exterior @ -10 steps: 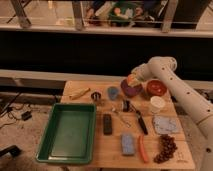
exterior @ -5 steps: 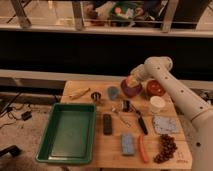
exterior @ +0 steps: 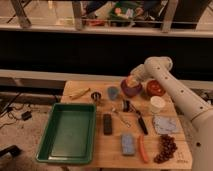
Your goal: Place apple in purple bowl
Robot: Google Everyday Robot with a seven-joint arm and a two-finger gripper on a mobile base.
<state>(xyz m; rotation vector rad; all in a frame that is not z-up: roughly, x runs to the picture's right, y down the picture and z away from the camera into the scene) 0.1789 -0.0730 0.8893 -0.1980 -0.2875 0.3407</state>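
Observation:
The purple bowl (exterior: 131,91) stands at the back of the wooden table, left of a red-orange bowl (exterior: 155,88). My gripper (exterior: 132,81) hangs just above the purple bowl's rim at the end of the white arm reaching in from the right. It is opening around the apple (exterior: 131,79), which shows as a small orange-yellow patch between the fingers, directly over the bowl.
A green tray (exterior: 67,132) fills the table's left side. A white cup (exterior: 157,104), a grey cloth (exterior: 164,124), grapes (exterior: 166,147), a carrot (exterior: 143,149), a blue sponge (exterior: 128,144), a black remote (exterior: 107,123) and utensils (exterior: 141,122) lie in front of the bowls.
The gripper with the apple has shifted slightly left and down, settling over the purple bowl. Nothing else on the table has moved.

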